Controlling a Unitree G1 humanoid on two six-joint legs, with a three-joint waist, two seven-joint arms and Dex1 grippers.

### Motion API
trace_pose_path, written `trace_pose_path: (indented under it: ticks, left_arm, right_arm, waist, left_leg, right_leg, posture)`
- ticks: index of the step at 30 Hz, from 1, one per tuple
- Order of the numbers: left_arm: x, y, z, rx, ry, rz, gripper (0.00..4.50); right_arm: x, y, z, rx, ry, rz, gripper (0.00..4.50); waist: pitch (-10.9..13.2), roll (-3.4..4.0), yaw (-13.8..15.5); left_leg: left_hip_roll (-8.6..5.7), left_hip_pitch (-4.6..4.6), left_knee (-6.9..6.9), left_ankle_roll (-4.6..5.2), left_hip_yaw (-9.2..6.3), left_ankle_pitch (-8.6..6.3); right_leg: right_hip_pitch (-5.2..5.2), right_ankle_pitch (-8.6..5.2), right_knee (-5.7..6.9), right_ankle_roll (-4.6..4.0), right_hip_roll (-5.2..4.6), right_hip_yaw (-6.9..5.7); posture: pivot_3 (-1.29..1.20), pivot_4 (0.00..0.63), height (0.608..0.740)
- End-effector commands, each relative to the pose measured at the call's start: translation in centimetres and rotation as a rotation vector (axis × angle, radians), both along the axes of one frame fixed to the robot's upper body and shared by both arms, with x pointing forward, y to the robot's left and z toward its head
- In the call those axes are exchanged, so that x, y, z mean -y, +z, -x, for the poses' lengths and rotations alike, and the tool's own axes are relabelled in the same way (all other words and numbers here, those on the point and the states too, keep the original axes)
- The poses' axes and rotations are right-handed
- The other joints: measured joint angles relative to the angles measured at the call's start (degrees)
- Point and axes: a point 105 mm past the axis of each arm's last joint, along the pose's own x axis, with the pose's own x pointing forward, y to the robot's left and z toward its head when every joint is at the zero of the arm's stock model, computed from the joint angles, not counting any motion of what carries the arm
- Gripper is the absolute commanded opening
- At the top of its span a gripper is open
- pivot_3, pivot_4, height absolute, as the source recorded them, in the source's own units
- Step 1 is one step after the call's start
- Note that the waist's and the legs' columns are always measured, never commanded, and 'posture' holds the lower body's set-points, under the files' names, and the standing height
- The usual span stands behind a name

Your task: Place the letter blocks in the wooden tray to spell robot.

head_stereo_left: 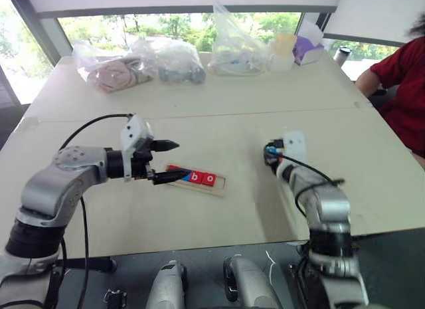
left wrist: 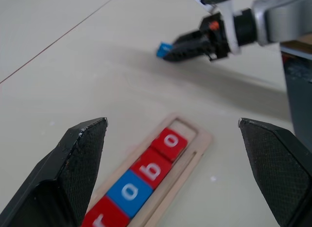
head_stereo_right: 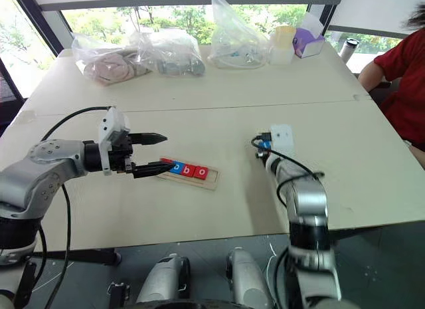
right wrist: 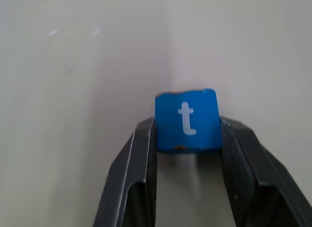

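The wooden tray [head_stereo_left: 221,184] lies on the table in front of me. It holds a red r [left wrist: 105,215], a blue o [left wrist: 129,193], a red b [left wrist: 153,171] and a red o [left wrist: 170,141] in a row, and the slot at its right end is bare. My left gripper [head_stereo_left: 169,161] hovers open over the tray's left end, pointing right. To the right of the tray, my right gripper [right wrist: 187,124] sits low at the table, shut on the blue t block [right wrist: 186,110]. The left wrist view shows that block [left wrist: 163,49] at the right gripper's tips.
Several clear plastic bags [head_stereo_left: 172,60] and a purple box [head_stereo_left: 307,48] stand along the table's far side. A person in a red shirt [head_stereo_left: 398,83] sits at the far right corner. A seam [head_stereo_left: 199,116] crosses the table behind the tray.
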Motion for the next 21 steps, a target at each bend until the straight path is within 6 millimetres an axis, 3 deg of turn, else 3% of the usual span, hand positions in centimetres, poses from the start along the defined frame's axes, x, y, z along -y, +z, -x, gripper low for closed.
trace_pose_path:
  ticks: [1, 7, 13, 14, 17, 21]
  left_arm:
    - [1.1, -0.3, 1.2, 0.013, -0.093, -0.068, 4.50]
    - [1.2, -1.9, 1.5, -0.013, -0.165, -0.149, 4.50]
    - [1.0, -1.8, 1.2, -0.016, -0.164, -0.149, 4.50]
    - [0.8, -1.9, 1.1, -0.017, -0.161, -0.152, 4.50]
    - [0.3, -2.1, 0.9, -0.023, -0.142, -0.162, 4.50]
    - [-0.8, -2.4, 0.8, -0.033, -0.126, -0.186, 4.50]
  right_arm:
    - [-0.7, 1.7, 1.8, -0.003, -0.015, -0.033, 1.16]
    - [-1.9, 0.9, 2.6, -0.051, -0.004, -0.054, 1.16]
    - [-2.5, 0.3, 2.6, -0.076, 0.014, -0.070, 4.19]
    - [-2.5, 0.4, 2.5, -0.070, 0.024, -0.062, 4.46]
    - [-2.5, 1.8, 2.6, -0.017, 0.094, -0.038, 4.46]
    - [0.0, 6.4, 1.6, 0.157, 0.329, 0.146, 4.46]
  waist:
    - [0.0, 0.02, -0.2]
    - [0.0, 0.02, 0.0]
    - [0.0, 0.00, -0.1]
    - [0.0, 0.00, -0.1]
    - [0.0, 0.00, 0.0]
    - [0.1, 0.06, -0.1]
  left_leg:
    - [0.00, 0.07, 0.03, -0.01, 0.01, 0.01]
    - [-0.02, 0.19, 0.15, -0.07, 0.00, 0.05]
    - [-0.05, -0.02, 0.06, -0.06, 0.05, 0.05]
    - [-0.05, -0.02, 0.03, -0.06, 0.07, 0.05]
    - [-0.05, -0.03, 0.00, -0.05, 0.04, 0.05]
    - [-0.09, -0.03, 0.10, -0.06, 0.08, 0.05]
  right_leg:
    - [0.01, -0.03, -0.01, -0.25, 0.00, 0.07]
    - [0.19, 0.01, -0.16, -0.38, -0.01, 0.05]
    - [0.02, -0.03, -0.18, -0.31, 0.02, 0.07]
    - [0.01, -0.03, -0.18, -0.27, 0.02, 0.08]
    - [0.01, -0.05, -0.18, -0.23, 0.03, 0.06]
    - [0.02, -0.18, -0.20, -0.08, -0.04, 0.09]
  posture:
    - [0.00, 0.150, 0.740]
    - [0.00, 0.150, 0.740]
    - [0.00, 0.150, 0.740]
    - [0.00, 0.150, 0.740]
    - [0.00, 0.150, 0.740]
    - [0.00, 0.150, 0.740]
